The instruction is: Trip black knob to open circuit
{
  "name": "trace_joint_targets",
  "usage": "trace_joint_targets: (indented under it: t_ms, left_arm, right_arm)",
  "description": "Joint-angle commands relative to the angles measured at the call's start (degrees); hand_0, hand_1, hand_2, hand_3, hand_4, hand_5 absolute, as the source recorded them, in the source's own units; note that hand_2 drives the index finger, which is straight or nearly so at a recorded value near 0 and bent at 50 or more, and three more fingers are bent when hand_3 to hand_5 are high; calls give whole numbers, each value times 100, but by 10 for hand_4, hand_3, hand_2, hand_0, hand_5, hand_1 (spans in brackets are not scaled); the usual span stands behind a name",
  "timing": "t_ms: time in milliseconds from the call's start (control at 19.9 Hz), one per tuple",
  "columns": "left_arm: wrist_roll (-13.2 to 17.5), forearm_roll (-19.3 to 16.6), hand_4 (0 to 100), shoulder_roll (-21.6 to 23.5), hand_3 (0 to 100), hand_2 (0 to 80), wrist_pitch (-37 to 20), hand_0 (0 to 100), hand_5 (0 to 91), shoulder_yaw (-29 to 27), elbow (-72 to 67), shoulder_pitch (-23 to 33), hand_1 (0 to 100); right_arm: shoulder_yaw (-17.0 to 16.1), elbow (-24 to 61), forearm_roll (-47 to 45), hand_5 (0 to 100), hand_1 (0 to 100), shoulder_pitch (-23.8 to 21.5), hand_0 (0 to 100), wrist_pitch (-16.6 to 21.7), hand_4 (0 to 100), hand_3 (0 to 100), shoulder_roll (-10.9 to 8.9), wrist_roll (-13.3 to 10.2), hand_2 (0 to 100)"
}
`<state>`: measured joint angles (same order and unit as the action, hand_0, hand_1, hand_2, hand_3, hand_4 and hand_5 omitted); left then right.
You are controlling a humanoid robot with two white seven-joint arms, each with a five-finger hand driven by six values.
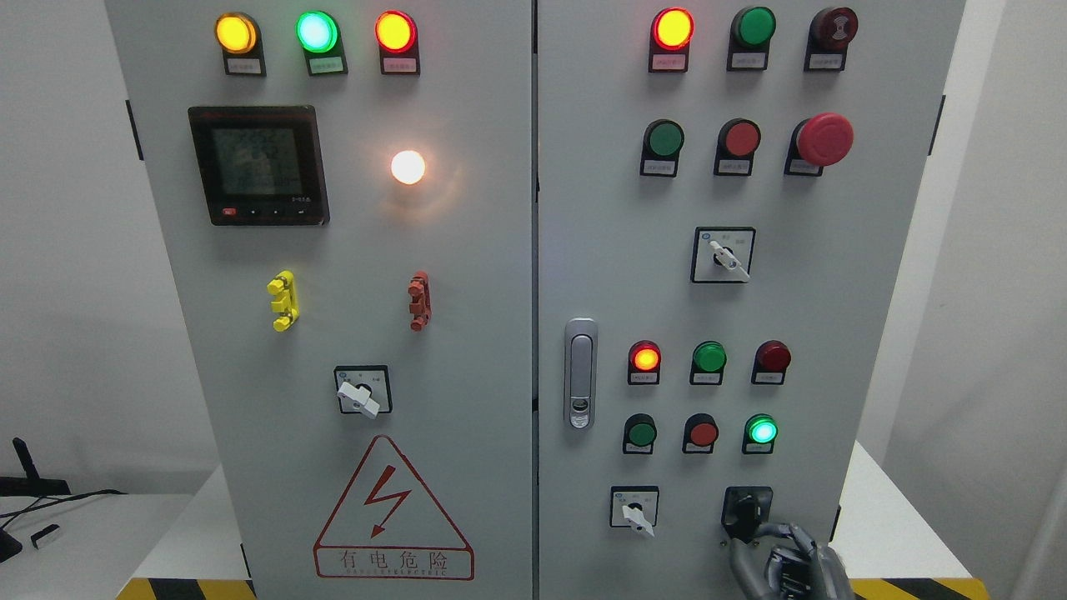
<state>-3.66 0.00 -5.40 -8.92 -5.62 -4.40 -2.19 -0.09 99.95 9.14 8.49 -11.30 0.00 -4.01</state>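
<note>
At the bottom right you see the right hand, made of grey metal with jointed fingers. Its fingertips reach up and touch the black knob, but you cannot tell if they really pinch it or only rest on it. This knob sits on a black square plate low on the right door of the electrical cabinet, just right of a white-handled rotary switch.

The doors are smooth, light grey painted sheet metal. In the middle there is a shiny oval door latch. The round pilot lamps have domed plastic lenses; a small green lamp glows above the knob. Higher up stands a big red mushroom-shaped emergency button.

On the left door you find a dark square digital meter, and a red triangle warning sign with a lightning bolt and the writing "有电危险". The small labels under the lamps are too blurred to read.
</note>
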Motion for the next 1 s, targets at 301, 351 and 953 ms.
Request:
trace_joint_targets:
  t_ms: [301,351,953]
  left_arm:
    - [-3,27,0,3,0,0,-4,120,0,0,0,0,389]
    - [-3,27,0,-5,0,0,-4,120,0,0,0,0,389]
    - [-3,27,0,3,0,0,-4,120,0,0,0,0,389]
  right_arm:
    - [-70,7,0,1000,664,12,435,5,1000,1000,79,-12,474]
    - [-70,7,-9,1000,664,12,436,5,1000,1000,71,-12,474]
    - [-79,7,9,1000,664,12,440,5,1000,1000,79,6,476]
